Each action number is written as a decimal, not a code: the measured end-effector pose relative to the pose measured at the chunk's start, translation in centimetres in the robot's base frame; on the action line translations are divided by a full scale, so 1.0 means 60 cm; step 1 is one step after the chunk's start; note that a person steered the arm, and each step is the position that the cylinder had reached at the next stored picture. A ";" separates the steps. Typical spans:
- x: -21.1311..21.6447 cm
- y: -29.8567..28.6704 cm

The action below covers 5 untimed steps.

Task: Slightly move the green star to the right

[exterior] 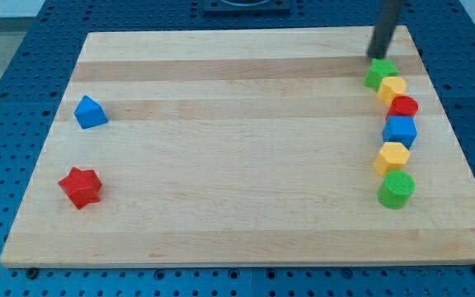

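The green star [379,73] sits near the view's top right corner of the wooden board [237,206]. It heads a column of blocks and touches a yellow block [392,88] just below and right of it. My tip [375,56] is right above the star's top left edge, touching or almost touching it. The dark rod rises from there to the view's top.
Below the yellow block the column goes on: a red cylinder [403,106], a blue block [400,130], a yellow hexagon [392,157] and a green cylinder [397,189]. A blue block [90,111] and a red star [80,186] lie at the view's left.
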<state>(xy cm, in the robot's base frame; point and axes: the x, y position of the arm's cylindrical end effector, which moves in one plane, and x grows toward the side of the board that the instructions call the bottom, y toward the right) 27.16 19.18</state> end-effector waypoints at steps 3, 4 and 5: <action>0.106 -0.033; 0.094 0.001; 0.094 0.000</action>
<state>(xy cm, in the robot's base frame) 32.80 19.17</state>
